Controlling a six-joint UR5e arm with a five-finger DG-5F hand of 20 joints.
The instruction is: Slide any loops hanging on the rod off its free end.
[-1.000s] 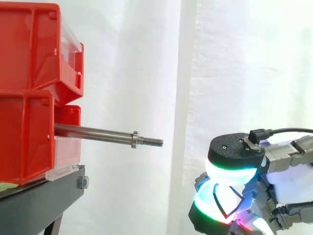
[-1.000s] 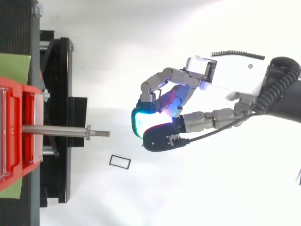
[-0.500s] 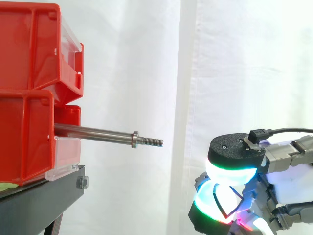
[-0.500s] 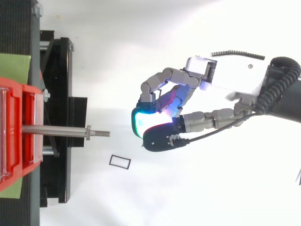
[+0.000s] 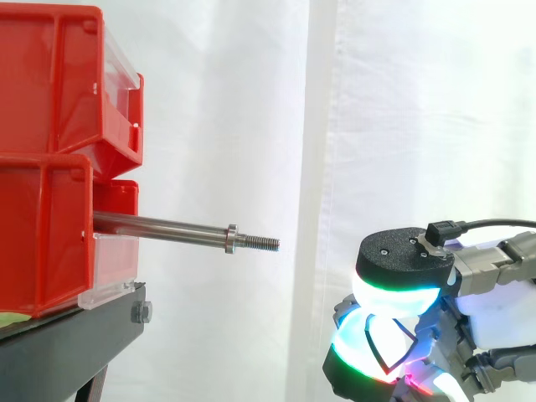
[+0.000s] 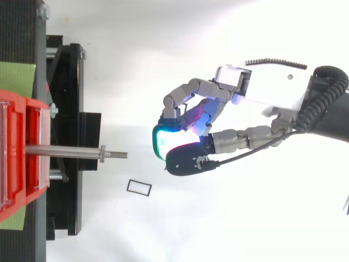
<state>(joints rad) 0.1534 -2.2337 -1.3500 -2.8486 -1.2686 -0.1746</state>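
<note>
The rod [image 5: 167,229] juts level out of the lower of the red bins [image 5: 50,159], and along its visible length, past the collar [image 5: 232,237] to the threaded free end [image 5: 264,244], no loop hangs on it. It sits well ahead of the robot hand [image 6: 251,90] and, in the side view, higher than it. One small black rectangular loop [image 6: 138,187] lies flat on the white surface [image 6: 163,229], ahead of the robot hand and off to one side, near the rod's tip but clear of it. The robot hand is drawn into a closed pose well apart from both, and I cannot tell whether it holds anything. Judging from this, the sliding looks done, so no further reach is needed. Because the robot hand sits below the rod's line, a forward and upward move could strike the threaded tip or the collar and jolt the bins on the black stand [image 5: 75,343]. A low sweep could instead scoot the fallen loop away. The stretch of rod inside the bin is hidden, so a loop left there would be missed if the job were called finished. Compared with a second ago nothing differs: the rod, the loop and the robot hand all sit exactly where they were.
</note>
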